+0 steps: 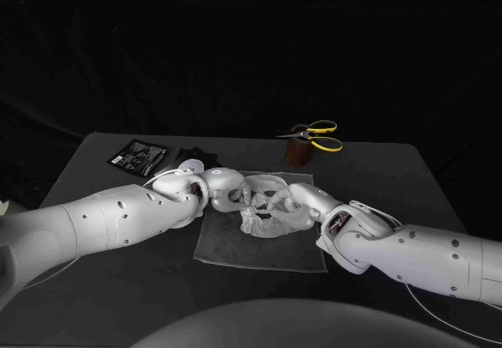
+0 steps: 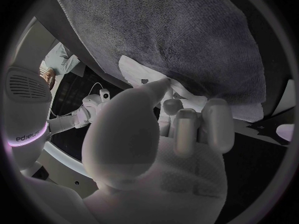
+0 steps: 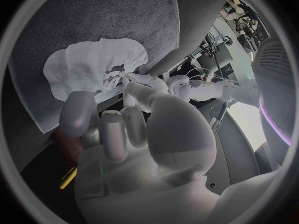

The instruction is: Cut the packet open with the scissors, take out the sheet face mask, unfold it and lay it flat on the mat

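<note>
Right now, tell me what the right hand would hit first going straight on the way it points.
The sheet face mask, held up above the mat just ahead of the right hand; whether they already touch is unclear. Beyond it is the left hand.

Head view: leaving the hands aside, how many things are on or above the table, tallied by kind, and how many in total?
black packet: 1
dark scrap beside it, too dim to identify: 1
scissors: 1
brown holder: 1
grey mat: 1
white sheet mask: 1
Total: 6
</note>
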